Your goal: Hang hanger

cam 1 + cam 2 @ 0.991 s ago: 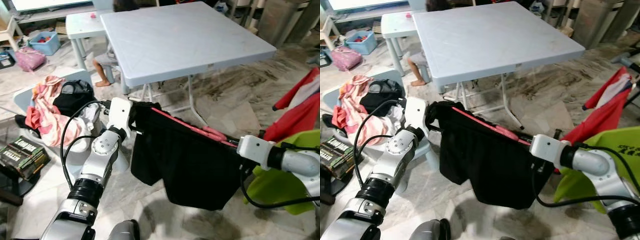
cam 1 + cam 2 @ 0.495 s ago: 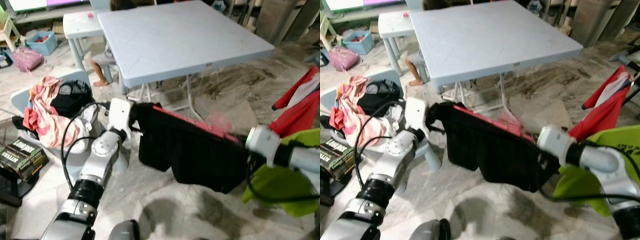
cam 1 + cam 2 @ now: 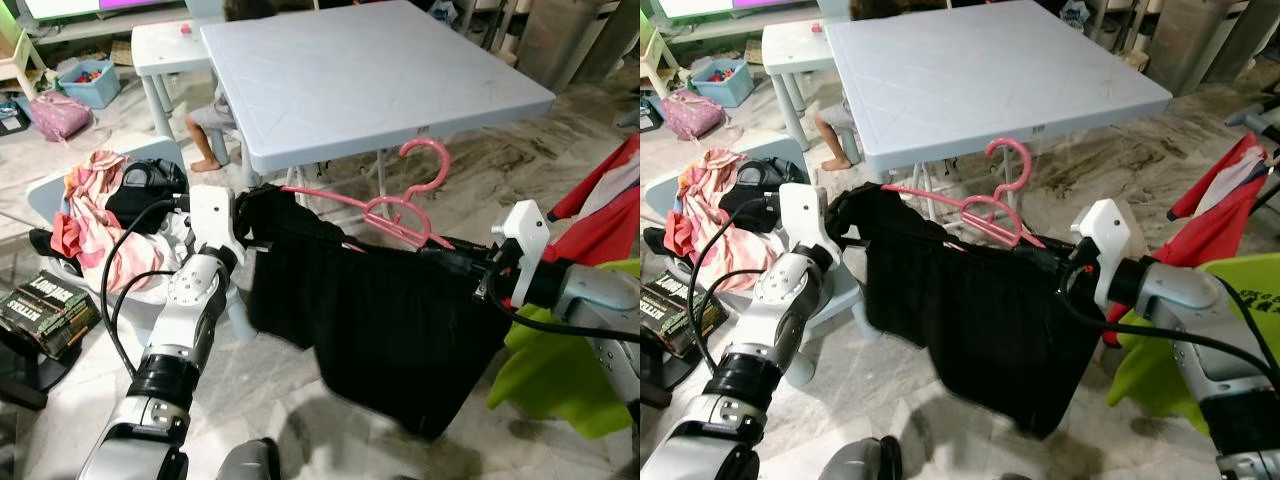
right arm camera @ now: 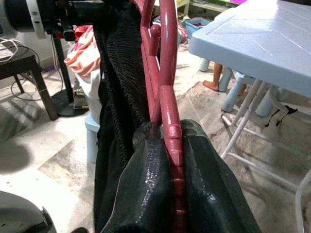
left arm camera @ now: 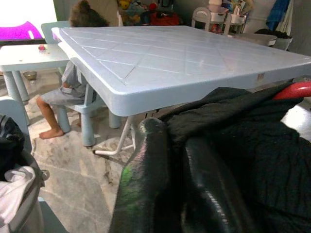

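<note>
Since the earlier pictures the pink hanger (image 3: 395,205) has been turned upright: its hook, which lay flat along the top of the black garment (image 3: 385,325), is now raised above it and is seen against the edge of the grey folding table (image 3: 370,75). The garment, which was stretched taut and tilted half a second ago, now hangs lower and fuller in front of the table.

The hanger is held level in front of the table's near edge, with the garment draped over its bar. The end nearer the table's left corner is gripped by the left gripper (image 3: 245,220), whose fingers (image 5: 146,194) are closed on the black cloth bunched over that end. The other end is gripped by the right gripper (image 3: 1065,262), whose fingers (image 4: 146,194) are clamped on the pink arm of the hanger with cloth caught beside it.

To the left of the table a pale chair (image 3: 45,195) is piled with pink and black clothes (image 3: 110,215). Behind the table, beside a small pale table (image 3: 165,45), a seated person's bare leg (image 3: 205,145) is seen. To the right of the table, red cloth (image 3: 600,200) and lime-green cloth (image 3: 560,370) hang behind the right arm.
</note>
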Robot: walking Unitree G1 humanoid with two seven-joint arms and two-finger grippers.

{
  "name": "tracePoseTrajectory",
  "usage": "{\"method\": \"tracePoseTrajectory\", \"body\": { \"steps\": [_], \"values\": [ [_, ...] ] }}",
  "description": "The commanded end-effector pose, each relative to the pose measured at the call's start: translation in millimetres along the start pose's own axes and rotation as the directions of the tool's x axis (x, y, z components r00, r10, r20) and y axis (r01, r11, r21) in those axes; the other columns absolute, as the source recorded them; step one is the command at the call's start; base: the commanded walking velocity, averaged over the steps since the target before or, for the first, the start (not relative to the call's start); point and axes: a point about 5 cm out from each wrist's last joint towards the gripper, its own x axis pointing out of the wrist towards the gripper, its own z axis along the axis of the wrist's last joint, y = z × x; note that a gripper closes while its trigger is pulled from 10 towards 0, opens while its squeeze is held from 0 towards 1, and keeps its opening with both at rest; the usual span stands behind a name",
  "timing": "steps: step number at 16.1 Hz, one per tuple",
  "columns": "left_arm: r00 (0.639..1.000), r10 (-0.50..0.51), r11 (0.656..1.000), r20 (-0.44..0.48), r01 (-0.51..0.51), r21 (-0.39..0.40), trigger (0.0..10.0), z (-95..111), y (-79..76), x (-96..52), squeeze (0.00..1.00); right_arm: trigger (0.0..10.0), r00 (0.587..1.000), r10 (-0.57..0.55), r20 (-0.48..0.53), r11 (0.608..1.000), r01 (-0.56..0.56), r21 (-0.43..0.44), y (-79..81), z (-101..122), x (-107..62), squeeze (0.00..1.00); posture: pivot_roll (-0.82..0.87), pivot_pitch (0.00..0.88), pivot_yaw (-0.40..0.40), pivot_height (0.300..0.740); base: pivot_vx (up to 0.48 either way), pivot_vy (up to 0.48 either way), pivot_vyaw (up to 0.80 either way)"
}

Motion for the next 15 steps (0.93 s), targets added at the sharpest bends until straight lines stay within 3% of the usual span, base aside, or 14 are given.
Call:
{"method": "tracePoseTrajectory", "body": {
  "steps": [1,6,12,15],
  "values": [
    [0.956,0.289,0.957,-0.042,-0.289,0.014,10.0,-6.4,63.2,-19.5,1.0,10.0,0.988,-0.148,0.053,0.989,0.148,0.005,-20.5,13.0,-25.1,0.0,-0.09,0.049,0.032,0.74,0.0,0.0,0.0],
    [0.97,0.242,0.967,-0.006,-0.241,0.088,10.0,1.5,57.8,-13.8,1.0,10.0,0.992,-0.111,0.06,0.993,0.109,0.044,-2.9,7.3,-8.6,0.0,-0.09,0.048,0.036,0.74,0.0,0.0,0.0],
    [0.986,0.156,0.969,0.061,-0.165,0.185,10.0,13.5,46.4,-8.8,1.0,10.0,0.988,-0.147,0.041,0.989,0.147,0.001,5.3,-2.3,10.3,0.0,-0.09,0.045,0.038,0.74,0.0,0.0,0.0],
    [0.996,0.074,0.989,0.049,-0.08,0.128,10.0,9.3,31.9,-8.0,1.0,10.0,0.962,-0.261,0.083,0.965,0.263,-0.01,-2.9,2.4,16.0,0.0,-0.09,0.047,0.037,0.74,0.0,0.0,0.0]
  ]
}}
